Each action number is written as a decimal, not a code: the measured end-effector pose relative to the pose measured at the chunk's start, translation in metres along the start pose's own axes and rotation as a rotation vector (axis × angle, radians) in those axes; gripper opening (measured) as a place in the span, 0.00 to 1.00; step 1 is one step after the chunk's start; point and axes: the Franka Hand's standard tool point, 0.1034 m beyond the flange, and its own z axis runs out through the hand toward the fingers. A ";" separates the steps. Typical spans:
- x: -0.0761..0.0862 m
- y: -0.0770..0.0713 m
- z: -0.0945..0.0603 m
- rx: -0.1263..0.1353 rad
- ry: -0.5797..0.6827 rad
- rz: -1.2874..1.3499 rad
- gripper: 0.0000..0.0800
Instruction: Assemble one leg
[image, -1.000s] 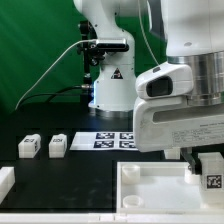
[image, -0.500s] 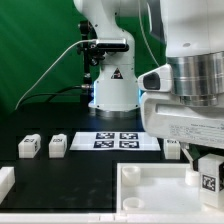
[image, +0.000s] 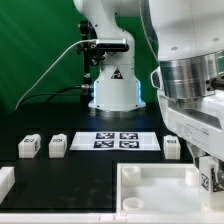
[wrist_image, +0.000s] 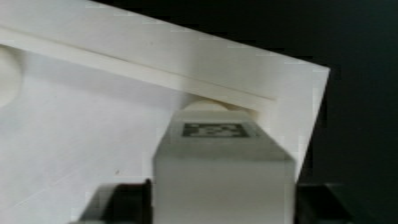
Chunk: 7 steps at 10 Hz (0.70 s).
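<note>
My gripper (image: 210, 182) is opening around a leg (image: 211, 178), a stubby white block with a square tag. It stands upright at the right near corner of the large white tray-like piece (image: 150, 186). In the wrist view the leg (wrist_image: 222, 160) fills the space between the dark fingers (wrist_image: 128, 205), and its far end sits at the tray's corner (wrist_image: 267, 95). Whether it touches the tray cannot be told. Three more legs lie on the black table: two at the exterior view's left (image: 28, 146) (image: 57, 146) and one behind the tray (image: 172, 146).
The marker board (image: 115, 140) lies between the loose legs. A white part (image: 5, 182) sits at the left edge. The arm's base (image: 112, 85) stands at the back with a cable running to its left.
My hand has turned in place, uncovering the loose leg behind the tray. The upright leg stays at the tray's right corner.
</note>
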 end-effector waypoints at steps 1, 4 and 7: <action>0.000 0.000 0.000 0.000 0.000 -0.017 0.63; -0.004 -0.003 -0.001 0.005 0.005 -0.220 0.80; -0.012 -0.005 -0.008 -0.026 0.032 -0.693 0.81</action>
